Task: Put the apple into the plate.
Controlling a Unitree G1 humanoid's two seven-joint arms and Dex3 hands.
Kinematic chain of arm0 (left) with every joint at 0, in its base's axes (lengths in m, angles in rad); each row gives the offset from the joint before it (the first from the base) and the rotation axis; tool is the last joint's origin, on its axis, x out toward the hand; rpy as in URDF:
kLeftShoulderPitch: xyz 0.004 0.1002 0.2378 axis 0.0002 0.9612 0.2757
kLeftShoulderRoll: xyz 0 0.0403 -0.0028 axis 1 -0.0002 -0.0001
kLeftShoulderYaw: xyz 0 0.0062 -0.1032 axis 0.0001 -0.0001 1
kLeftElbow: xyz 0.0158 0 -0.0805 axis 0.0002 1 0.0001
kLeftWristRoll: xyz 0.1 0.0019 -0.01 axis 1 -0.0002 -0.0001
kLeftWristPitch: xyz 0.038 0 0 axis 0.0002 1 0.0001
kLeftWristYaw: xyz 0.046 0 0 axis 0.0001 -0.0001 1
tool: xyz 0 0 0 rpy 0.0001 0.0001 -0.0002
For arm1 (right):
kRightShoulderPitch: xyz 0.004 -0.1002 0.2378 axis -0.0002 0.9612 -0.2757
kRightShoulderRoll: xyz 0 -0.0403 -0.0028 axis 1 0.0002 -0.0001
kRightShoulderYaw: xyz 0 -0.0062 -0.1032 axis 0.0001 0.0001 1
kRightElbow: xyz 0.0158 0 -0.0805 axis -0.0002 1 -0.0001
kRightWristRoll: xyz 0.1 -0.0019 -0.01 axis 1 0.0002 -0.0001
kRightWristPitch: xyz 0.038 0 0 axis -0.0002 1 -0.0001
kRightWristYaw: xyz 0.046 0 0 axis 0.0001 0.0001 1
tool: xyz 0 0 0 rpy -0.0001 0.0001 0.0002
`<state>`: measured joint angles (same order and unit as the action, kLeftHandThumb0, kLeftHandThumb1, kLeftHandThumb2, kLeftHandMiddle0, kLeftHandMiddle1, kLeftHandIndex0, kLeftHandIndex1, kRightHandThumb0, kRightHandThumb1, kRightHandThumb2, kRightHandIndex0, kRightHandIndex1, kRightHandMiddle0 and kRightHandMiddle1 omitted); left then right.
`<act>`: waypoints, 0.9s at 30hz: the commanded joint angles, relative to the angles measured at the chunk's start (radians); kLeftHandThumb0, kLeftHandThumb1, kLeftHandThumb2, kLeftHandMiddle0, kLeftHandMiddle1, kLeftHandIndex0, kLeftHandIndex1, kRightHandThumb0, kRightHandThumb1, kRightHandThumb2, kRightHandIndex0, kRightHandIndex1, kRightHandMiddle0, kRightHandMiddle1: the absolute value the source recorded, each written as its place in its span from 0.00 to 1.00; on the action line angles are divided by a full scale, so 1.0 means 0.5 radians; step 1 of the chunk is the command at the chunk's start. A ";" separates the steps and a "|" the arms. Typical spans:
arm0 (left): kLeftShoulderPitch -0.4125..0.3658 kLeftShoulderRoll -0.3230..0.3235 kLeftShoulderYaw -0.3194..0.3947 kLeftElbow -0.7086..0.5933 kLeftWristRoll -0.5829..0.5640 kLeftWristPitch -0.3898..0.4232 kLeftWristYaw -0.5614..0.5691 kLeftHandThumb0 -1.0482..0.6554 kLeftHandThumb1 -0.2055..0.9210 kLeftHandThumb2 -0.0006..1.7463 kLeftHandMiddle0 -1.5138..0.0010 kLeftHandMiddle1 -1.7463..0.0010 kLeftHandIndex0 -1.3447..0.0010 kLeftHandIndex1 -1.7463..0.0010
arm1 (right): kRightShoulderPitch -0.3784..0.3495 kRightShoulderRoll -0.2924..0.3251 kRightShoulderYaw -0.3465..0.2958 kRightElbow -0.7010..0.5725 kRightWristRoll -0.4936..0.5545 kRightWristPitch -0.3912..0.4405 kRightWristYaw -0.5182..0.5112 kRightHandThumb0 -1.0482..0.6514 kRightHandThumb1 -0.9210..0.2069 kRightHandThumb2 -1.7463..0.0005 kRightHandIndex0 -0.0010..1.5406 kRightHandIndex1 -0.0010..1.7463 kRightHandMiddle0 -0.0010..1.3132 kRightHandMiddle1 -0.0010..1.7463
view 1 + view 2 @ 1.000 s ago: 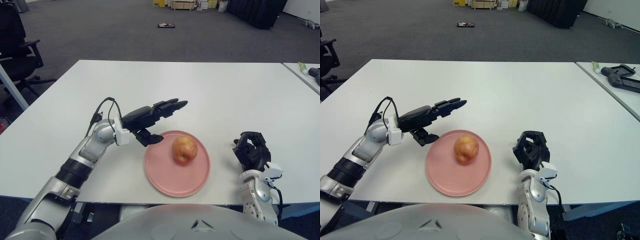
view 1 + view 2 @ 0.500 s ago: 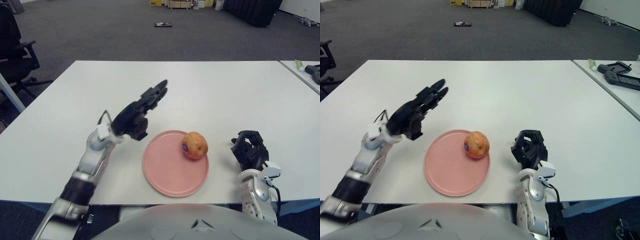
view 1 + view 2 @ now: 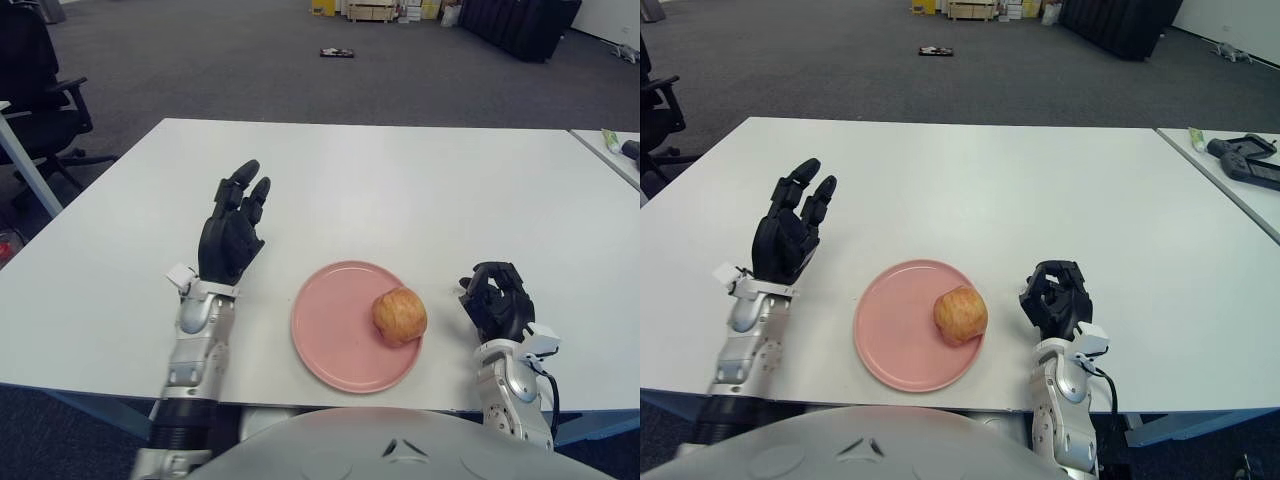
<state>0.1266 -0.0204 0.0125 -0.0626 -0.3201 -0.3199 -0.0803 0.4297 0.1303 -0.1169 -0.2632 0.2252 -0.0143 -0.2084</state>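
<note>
A red-yellow apple (image 3: 400,315) lies on the right part of a pink plate (image 3: 335,335) near the white table's front edge. My left hand (image 3: 232,232) is raised upright to the left of the plate, fingers straight and spread, holding nothing, well apart from the apple. My right hand (image 3: 497,302) rests at the front right of the table, just right of the plate, fingers curled and empty.
The white table (image 3: 400,180) stretches far behind the plate. A second table with dark devices (image 3: 1245,160) stands at the right edge. An office chair (image 3: 35,90) is at the far left on the grey floor.
My left hand has moved left, away from the plate, and turned upright. The apple has rolled from the plate's middle to its right side. The right hand has stayed put.
</note>
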 commanded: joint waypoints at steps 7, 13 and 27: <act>0.048 -0.119 0.094 -0.034 0.141 0.182 0.243 0.38 0.79 0.49 0.64 0.00 0.75 0.00 | -0.036 0.052 -0.007 -0.011 0.000 0.032 -0.010 0.38 0.29 0.44 0.50 1.00 0.30 1.00; 0.074 -0.137 0.099 -0.012 0.134 0.202 0.206 0.39 0.81 0.48 0.57 0.00 0.76 0.00 | -0.041 0.049 -0.008 -0.011 0.009 0.042 0.000 0.38 0.29 0.45 0.50 1.00 0.30 1.00; 0.112 -0.103 0.108 0.080 0.202 0.218 0.169 0.39 0.82 0.47 0.52 0.00 0.76 0.00 | -0.050 0.064 -0.013 -0.022 0.026 0.079 -0.014 0.38 0.28 0.45 0.50 1.00 0.30 1.00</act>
<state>0.1763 -0.0777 0.0633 -0.0361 -0.2313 -0.2222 0.0131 0.4273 0.1303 -0.1230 -0.2712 0.2253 0.0067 -0.2098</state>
